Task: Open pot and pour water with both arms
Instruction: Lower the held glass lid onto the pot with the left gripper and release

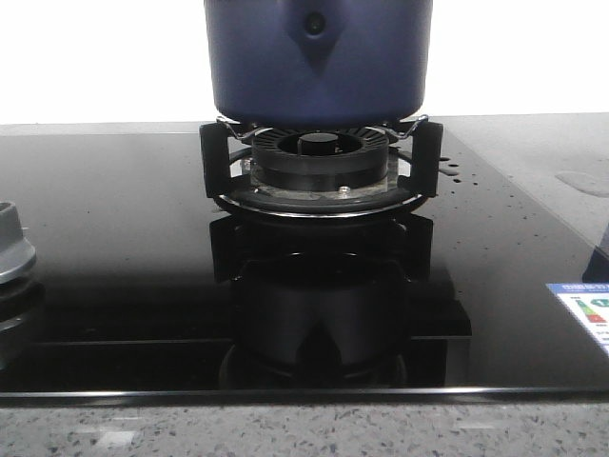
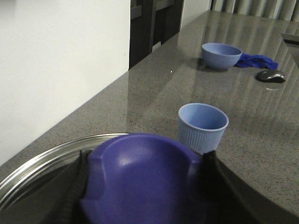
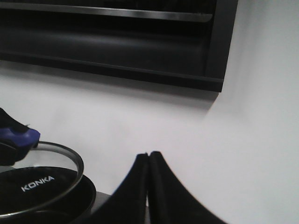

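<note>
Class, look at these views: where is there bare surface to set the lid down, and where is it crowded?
Free for the steel-rimmed lid: the black glass hob before the dark navy-blue pot, between grey metal cap and label sticker; the speckled counter between pale blue ribbed cup and blue bowl. Crowded: beside that bowl, with blue cloth and mouse.

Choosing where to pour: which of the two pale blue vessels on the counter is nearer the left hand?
The ribbed cup, just beyond the left hand; the rounded bowl sits much farther back.
</note>
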Controlling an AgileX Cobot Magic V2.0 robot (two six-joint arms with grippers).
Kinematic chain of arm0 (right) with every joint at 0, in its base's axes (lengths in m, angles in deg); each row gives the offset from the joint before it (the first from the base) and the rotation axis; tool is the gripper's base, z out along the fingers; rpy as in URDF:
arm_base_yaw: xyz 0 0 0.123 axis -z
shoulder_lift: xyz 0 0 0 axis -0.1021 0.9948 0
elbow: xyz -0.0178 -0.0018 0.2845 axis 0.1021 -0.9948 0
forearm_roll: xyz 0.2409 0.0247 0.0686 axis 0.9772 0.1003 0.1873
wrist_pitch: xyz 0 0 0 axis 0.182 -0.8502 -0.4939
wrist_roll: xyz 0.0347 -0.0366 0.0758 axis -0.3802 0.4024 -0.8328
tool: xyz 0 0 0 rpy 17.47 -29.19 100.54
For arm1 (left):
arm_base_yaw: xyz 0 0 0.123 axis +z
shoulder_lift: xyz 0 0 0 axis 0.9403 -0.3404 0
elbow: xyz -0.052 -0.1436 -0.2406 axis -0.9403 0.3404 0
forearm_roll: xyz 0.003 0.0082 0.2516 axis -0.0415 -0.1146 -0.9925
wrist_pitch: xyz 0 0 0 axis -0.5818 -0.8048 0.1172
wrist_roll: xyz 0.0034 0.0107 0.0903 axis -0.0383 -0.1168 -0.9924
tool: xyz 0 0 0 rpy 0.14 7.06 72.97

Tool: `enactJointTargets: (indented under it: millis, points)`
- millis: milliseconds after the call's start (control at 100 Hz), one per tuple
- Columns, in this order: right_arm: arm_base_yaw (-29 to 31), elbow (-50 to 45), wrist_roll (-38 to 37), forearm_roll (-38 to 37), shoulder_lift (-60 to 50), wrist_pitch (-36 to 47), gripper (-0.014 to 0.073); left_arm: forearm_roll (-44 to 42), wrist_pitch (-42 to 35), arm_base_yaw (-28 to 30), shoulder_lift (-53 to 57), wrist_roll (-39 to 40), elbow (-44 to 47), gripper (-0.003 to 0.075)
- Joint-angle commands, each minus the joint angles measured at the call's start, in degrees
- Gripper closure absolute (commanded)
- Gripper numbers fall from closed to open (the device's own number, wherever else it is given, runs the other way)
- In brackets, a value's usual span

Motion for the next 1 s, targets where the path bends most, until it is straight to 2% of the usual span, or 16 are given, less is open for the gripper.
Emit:
enactJointTargets:
  millis: [0,640,710,860,910,990]
  points:
    - [0.0,1.5,-0.2,0.4,-1.0,1.8,0.0658,5.9,0.8,-0.4,1.2,-0.3,-2.7,0.0436]
    - [0.0,1.5,-1.4,0.4,-1.3,1.6,0.0658,8.3,0.7,-0.4,-2.5,-0.4,-2.7,0.0431]
    - [0.0,1.5,-1.4,0.4,-1.3,1.6,0.0658,8.2,0.7,-0.4,-2.5,-0.6,-2.7,0.0375]
    - [0.0,1.5,-1.7,0.4,-1.3,1.6,0.0658,8.5,-0.7,-0.4,-2.5,-2.0,-2.8,0.013]
    - [0.0,1.5,-1.7,0.4,-1.3,1.6,0.0658,9.1,-0.8,-0.4,-2.5,-2.0,-2.8,0.0099]
    - [0.0,1.5,-1.7,0.4,-1.3,1.6,0.0658,10.2,-0.6,-0.4,-2.2,-2.0,-3.0,0.01]
